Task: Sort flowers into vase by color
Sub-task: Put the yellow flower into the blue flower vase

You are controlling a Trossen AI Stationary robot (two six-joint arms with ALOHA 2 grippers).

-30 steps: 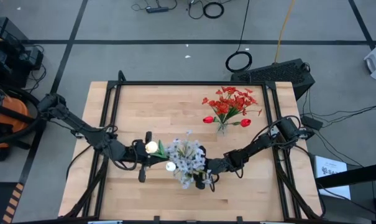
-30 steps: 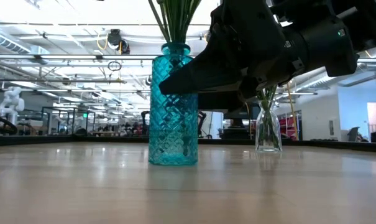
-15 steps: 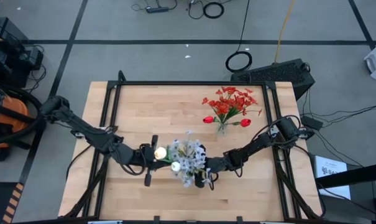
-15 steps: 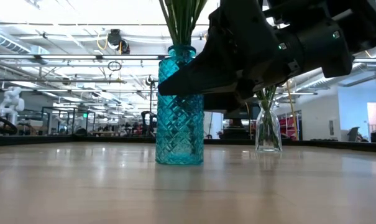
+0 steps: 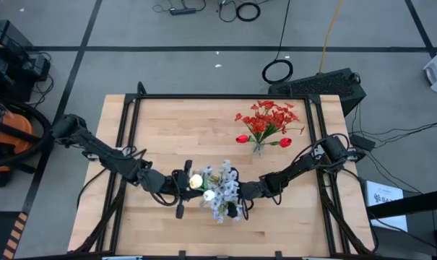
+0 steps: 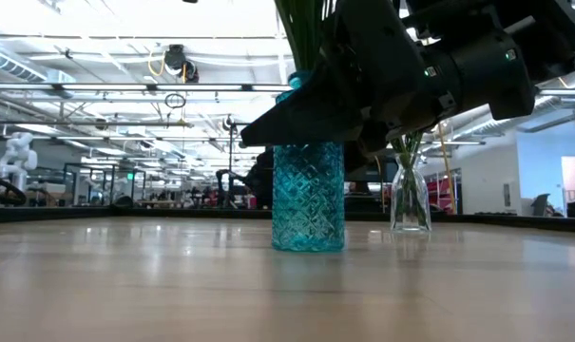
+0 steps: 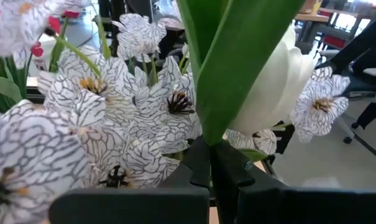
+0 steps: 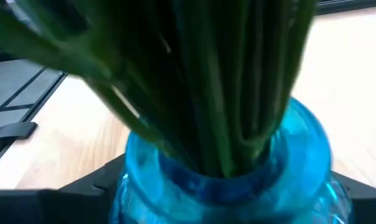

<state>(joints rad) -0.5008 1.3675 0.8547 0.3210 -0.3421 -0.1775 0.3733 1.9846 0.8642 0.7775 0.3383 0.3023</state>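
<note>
Since the earlier frames the blue vase (image 6: 308,195) has shifted toward the right in the low view, closer to the clear vase (image 6: 410,199), and in the high view the left gripper (image 5: 182,191) with its cream-white tulip (image 5: 196,181) has come nearer to the pale bunch; the left gripper is closed on the green stem (image 7: 228,68) of this tulip, and the bud leans among the veined white blossoms (image 7: 122,118); the right gripper (image 5: 240,201) stands wide, 1 finger on each side of the blue vase at its neck, and the vase stands upright on the wooden table (image 5: 175,123); the pale flowers (image 5: 222,193) sit in the blue vase; the red flowers (image 5: 267,119) and 2 red tulip buds are in the clear vase, well apart toward the far right of the table.
</note>
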